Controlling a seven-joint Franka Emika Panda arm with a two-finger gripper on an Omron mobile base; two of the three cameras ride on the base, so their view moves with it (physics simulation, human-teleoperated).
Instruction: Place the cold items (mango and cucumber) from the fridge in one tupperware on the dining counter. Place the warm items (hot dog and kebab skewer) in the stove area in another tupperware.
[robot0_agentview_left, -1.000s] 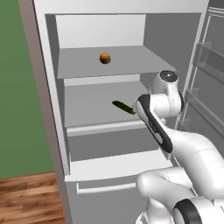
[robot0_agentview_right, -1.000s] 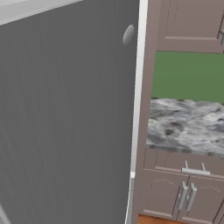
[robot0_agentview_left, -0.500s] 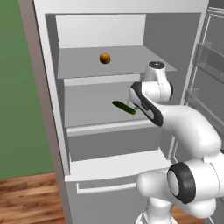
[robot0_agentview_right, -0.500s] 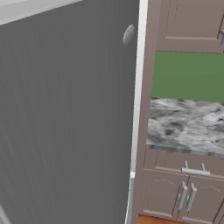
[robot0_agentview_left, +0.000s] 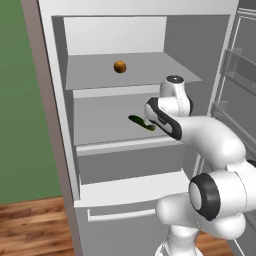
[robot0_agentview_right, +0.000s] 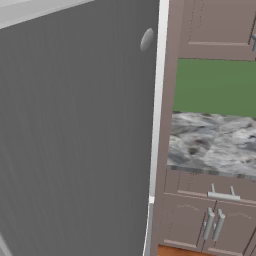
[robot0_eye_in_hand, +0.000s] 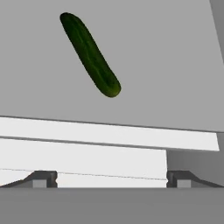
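Two cold items lie inside the tall white-grey fridge (robot0_agentview_left: 60, 150), whose door stands open toward the right of the left base view. On the upper pale grey shelf (robot0_agentview_left: 95, 75) rests the small round orange-brown mango (robot0_agentview_left: 119, 66), left of the shelf's centre and well apart from everything else. One shelf lower lies the slender dark green cucumber (robot0_agentview_left: 141, 122), flat on the grey surface, angled with its right end nearer the front edge. Just to the right of the cucumber, the white arm (robot0_agentview_left: 210, 145) with dark joints reaches into the middle compartment, its hand close beside the cucumber's right end; whether they touch cannot be told from that side. From the hand view, the cucumber (robot0_eye_in_hand: 89, 54) lies diagonally on the bare grey shelf, upper left to lower centre, clear of the two-finger gripper (robot0_eye_in_hand: 111, 178), whose dark fingertips (robot0_eye_in_hand: 43, 178) stand wide apart with nothing between them. In the right base view, the dark grey fridge door (robot0_agentview_right: 75, 140) takes the left, with a grey marbled worktop (robot0_agentview_right: 212, 145) over brown cabinets (robot0_agentview_right: 210, 220) at right.
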